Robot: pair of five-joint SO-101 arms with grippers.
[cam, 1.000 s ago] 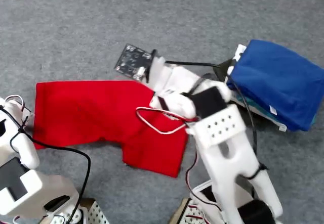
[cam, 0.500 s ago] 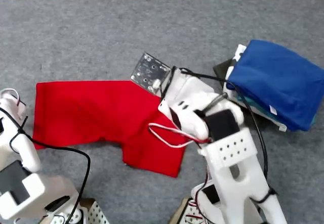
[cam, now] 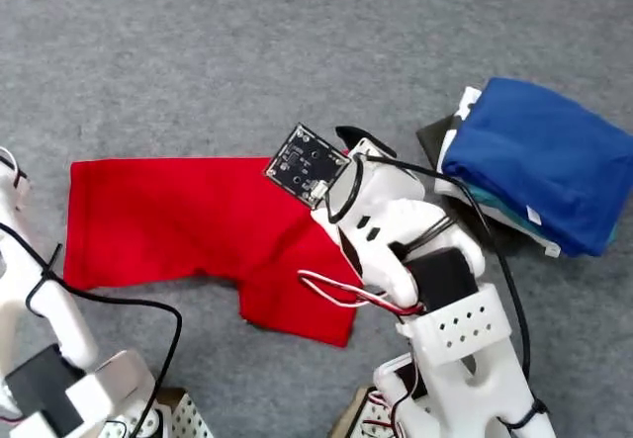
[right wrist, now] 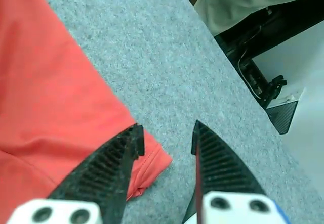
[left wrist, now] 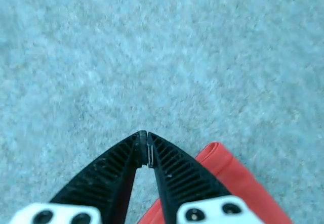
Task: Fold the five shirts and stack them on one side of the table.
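Note:
A red shirt (cam: 198, 225), partly folded, lies flat on the grey table to the left of centre. My right gripper (cam: 356, 141) hovers just off the shirt's far right corner. In the right wrist view that gripper (right wrist: 167, 133) is open and holds nothing, with the red shirt's (right wrist: 55, 87) corner below its fingertips. A stack of folded shirts with a blue one (cam: 544, 161) on top sits at the right side. The left arm (cam: 40, 309) stands at the table's left edge. My left gripper (left wrist: 144, 135) is shut and empty above bare table, beside a red shirt corner (left wrist: 223, 171).
Grey felt covers the table (cam: 148, 72), and its far strip is bare. Red, white and black cables (cam: 336, 295) hang off the right arm over the shirt's right part. Beyond the far table edge are a person's legs (right wrist: 243, 1) and dark furniture.
The right gripper has barely moved and hovers off the shirt's far edge. The left arm has shifted toward the left edge. The red shirt lies unchanged.

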